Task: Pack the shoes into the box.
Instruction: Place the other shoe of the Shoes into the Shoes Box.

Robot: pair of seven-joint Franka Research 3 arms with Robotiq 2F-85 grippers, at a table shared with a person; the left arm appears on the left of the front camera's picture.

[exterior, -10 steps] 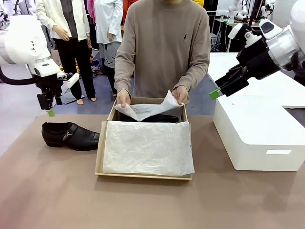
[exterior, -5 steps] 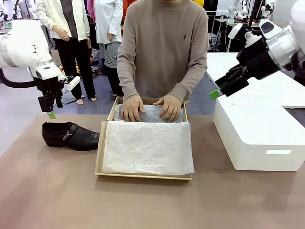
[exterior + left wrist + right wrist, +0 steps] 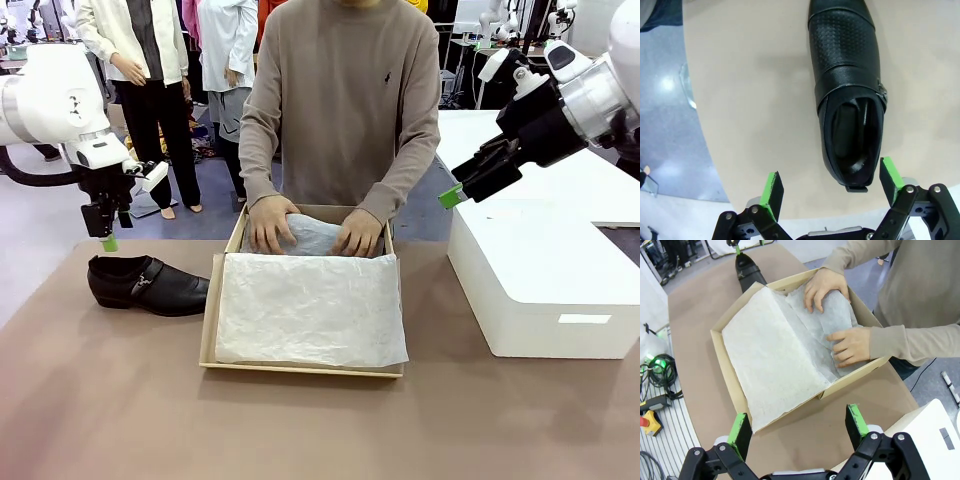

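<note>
Hovering my left pincer (image 3: 831, 181) wide open and empty over the loose shoe (image 3: 845, 75); next I drop, clamp its heel, carry it to the box (image 3: 212, 300). My right pincer (image 3: 800, 432) is open, empty too.

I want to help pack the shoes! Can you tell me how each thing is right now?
Tan cardboard shoebox: open, lined with paper.
Glossy black leather shoe: upright on the table, outside the shoebox.
Crinkled white tissue paper: far end folded over, pressed down by the person's hands.
Left fingers: open, empty, above the shoe's heel.
Right fingers: open, empty, raised.
</note>
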